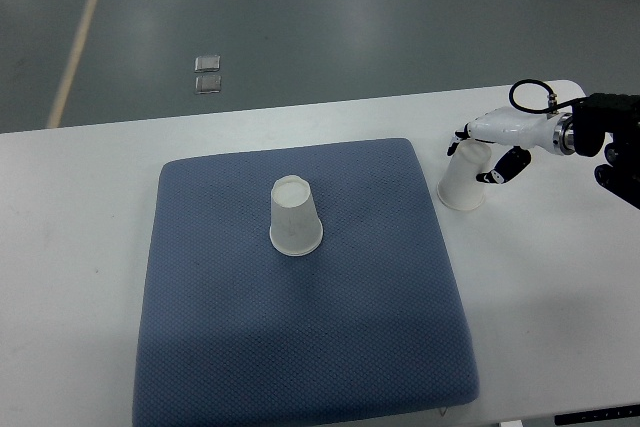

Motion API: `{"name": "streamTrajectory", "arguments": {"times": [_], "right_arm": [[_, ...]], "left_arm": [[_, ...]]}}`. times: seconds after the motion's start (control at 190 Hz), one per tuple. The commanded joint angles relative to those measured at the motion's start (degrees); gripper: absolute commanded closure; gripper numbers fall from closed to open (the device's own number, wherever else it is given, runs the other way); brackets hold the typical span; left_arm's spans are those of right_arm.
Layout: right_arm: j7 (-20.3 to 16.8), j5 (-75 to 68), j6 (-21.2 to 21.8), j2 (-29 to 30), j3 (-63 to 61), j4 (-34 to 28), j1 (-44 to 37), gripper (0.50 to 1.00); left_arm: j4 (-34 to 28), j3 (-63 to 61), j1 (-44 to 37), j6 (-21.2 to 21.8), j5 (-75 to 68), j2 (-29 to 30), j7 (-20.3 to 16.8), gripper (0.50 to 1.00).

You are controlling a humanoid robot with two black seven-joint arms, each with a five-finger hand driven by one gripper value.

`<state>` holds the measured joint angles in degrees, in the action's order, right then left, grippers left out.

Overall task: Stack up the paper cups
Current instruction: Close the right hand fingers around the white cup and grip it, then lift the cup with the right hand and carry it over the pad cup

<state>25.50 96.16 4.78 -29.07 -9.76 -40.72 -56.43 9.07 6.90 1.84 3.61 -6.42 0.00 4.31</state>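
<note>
One white paper cup (295, 216) stands upside down near the middle of the blue mat (300, 337). A second white paper cup (464, 181) stands upside down on the white table just past the mat's right edge. My right hand (487, 153) comes in from the right and wraps its fingers around that cup's upper part, thumb on the near side and fingers on the far side. The cup's rim still rests on the table. The left arm does not show.
The white table (80, 247) carries the mat, with bare table to the left and right. Its far edge runs behind the mat, with grey floor beyond. Two small clear objects (208, 75) lie on that floor.
</note>
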Motion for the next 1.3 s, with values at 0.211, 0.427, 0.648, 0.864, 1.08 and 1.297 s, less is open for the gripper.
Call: {"name": "streamTrajectory", "arguments": {"times": [0.211,0.427,0.648,0.864,1.08,1.297], "right_arm": [[1.65,-1.15,0.41,-2.14,-1.14,-4.64,-8.08,0.932],[2.01,-5.98,3.22,-4.77,-1.32,-14.21,-18.01,0.942],[1.83,-8.97,5.77,-4.86,-1.32,-24.76,-23.82,0.942],[1.74,-9.15,7.44,-0.82,-1.23,-25.11,-25.75,0.944],[1.65,-9.32,7.97,2.70,-1.05,-24.41,-25.75,0.944],[2.01,-9.24,10.60,6.48,-0.70,-24.41,-25.57,0.946]], "left_arm": [[-0.02,-0.04,0.00,0.08,0.00,0.00,0.00,0.500],[-0.02,0.05,0.00,-0.01,0.00,0.00,0.00,0.500],[-0.02,-0.04,0.00,0.08,0.00,0.00,0.00,0.500],[-0.02,-0.04,0.00,0.08,0.00,0.00,0.00,0.500],[0.07,-0.04,0.00,-0.01,0.00,0.00,0.00,0.500],[-0.02,0.05,0.00,-0.01,0.00,0.00,0.00,0.500]]}}
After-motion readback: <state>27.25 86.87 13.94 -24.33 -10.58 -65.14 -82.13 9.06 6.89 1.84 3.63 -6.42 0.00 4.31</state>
